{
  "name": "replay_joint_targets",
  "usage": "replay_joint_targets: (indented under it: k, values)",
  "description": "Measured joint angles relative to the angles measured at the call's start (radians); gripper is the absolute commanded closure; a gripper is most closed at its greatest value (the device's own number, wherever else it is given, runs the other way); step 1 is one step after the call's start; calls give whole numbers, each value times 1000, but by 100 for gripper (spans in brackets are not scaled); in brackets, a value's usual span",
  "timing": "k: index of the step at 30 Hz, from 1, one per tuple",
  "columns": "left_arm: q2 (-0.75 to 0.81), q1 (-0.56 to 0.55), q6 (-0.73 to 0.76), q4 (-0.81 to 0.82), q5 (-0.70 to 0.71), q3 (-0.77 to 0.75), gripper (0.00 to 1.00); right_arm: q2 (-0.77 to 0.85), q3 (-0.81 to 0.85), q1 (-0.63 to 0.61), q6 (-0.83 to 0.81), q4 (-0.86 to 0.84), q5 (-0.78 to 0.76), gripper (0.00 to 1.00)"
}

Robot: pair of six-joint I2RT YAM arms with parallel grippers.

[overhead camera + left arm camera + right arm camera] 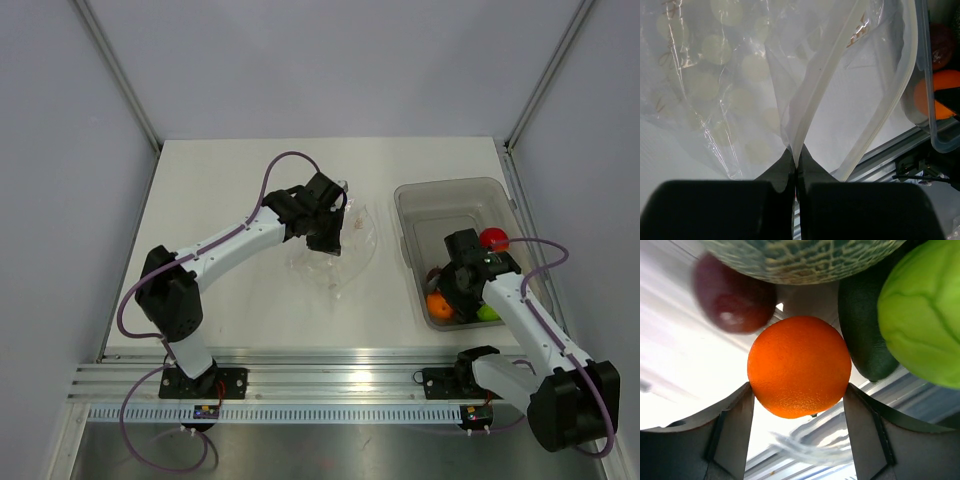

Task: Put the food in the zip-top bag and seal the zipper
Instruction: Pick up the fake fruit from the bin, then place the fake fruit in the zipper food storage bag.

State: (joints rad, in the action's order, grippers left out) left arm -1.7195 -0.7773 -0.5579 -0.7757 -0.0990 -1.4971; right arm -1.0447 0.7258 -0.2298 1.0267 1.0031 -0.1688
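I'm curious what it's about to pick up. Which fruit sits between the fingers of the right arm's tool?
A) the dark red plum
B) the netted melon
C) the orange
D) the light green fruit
C: in the right wrist view the orange sits squarely between the two fingers of the right tool, one finger at each of its sides.

In the right wrist view the melon [800,260] is cut off at the top edge, a green round [920,315] at the right edge; the plum [732,297] (upper left) is blurred.
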Motion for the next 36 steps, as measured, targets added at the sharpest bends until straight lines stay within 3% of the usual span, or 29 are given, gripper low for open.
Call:
replay_joint_targets:
  k: [11, 21, 36]
  values:
    - [-32, 0, 5, -7, -10, -40, 100, 74, 251, 1, -92, 76, -71, 59]
    - [-79, -15, 6, -16, -49, -134, 100, 108, 319, 1, -180, 76, -63, 60]
    - [-177, -55, -19, -17, -108, -207, 100, 107, 404, -23, -269, 8, 130, 60]
